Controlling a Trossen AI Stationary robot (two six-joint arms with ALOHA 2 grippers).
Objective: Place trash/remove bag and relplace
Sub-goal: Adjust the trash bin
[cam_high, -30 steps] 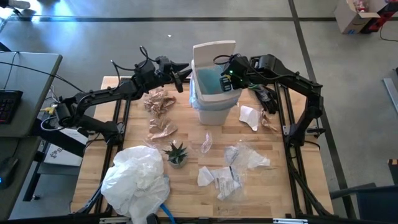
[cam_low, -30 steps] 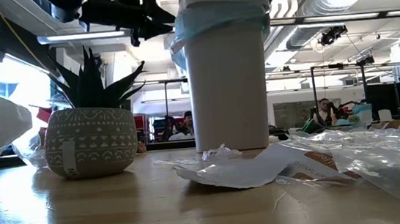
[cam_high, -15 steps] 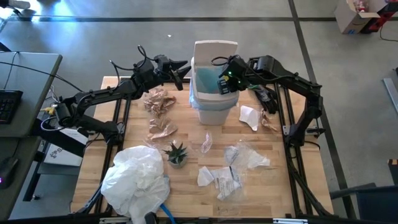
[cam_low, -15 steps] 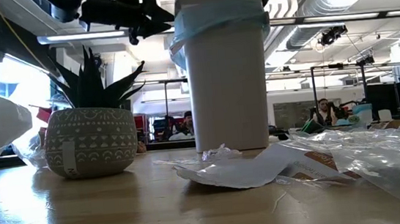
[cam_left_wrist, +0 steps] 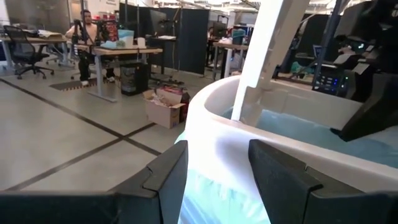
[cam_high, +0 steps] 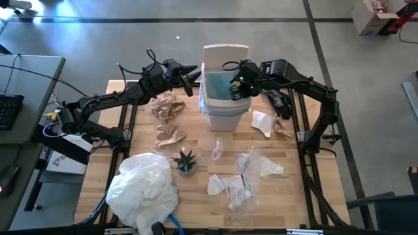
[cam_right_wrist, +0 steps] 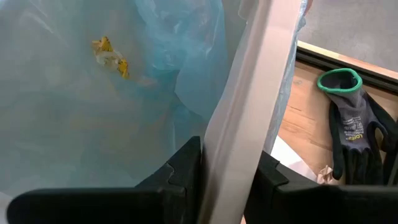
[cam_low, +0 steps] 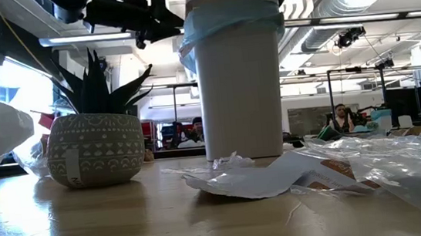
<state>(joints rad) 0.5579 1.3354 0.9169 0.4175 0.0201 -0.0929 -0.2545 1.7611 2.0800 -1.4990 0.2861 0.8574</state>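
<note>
Table (cam_high: 137, 215) holds the white bin (cam_high: 222, 114), lined with the bag (cam_high: 217, 83), a light-blue liner folded over the rim. The bin's flat lid stands raised at the far edge.

Step in hand, as judged: bin preparation ahead of loading, not loading itself. The right gripper (cam_right_wrist: 227, 168) sits over the bin's right rim with its fingers on either side of the white rim, pinching it. The left gripper (cam_left_wrist: 214, 168) is at the bin's left rim, fingers closed on the rim with the liner's folded edge, holding it.

Next move, as judged: the rim must be let go, then one arm must go down to the table for a piece.

Contents: the liner holds only a small yellowish scrap (cam_right_wrist: 111, 55) near the bottom. The trash (cam_high: 168, 106) lies outside on the table: brown crumpled paper left of the bin, white scraps and clear wrappers nearer the front. A large white plastic bag (cam_high: 144, 186) lies at the front left, a potted plant (cam_high: 185, 160) just beside it, and a grey glove (cam_right_wrist: 354, 134) right of the bin.
</note>
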